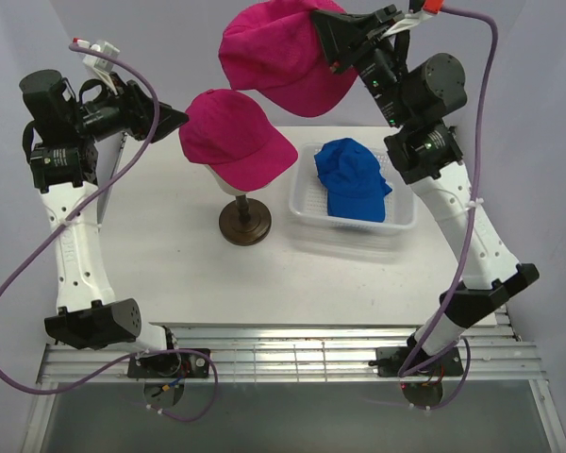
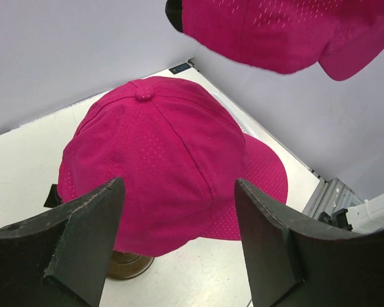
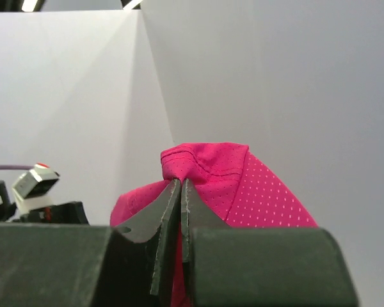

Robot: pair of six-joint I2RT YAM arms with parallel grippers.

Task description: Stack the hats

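Centring the raised magenta-pink mesh fabric cap (image 1: pixel 274 57), pinched in the right tool (image 3: pixel 180 182), over the matching stand-mounted magenta-pink cap (image 1: pixel 234 137) looks key; the left tool (image 2: pixel 179 192) waits nearby, jaws apart.

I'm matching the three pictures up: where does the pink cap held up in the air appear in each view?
Top external: lifted pink cap at top centre, pinched by the right hand.
Left wrist: the cap fills the top right corner.
Right wrist: lower centre, fabric pinched between the shut fingers.
Shared landmark: the other pink cap on the stand, below it in top and left wrist views.
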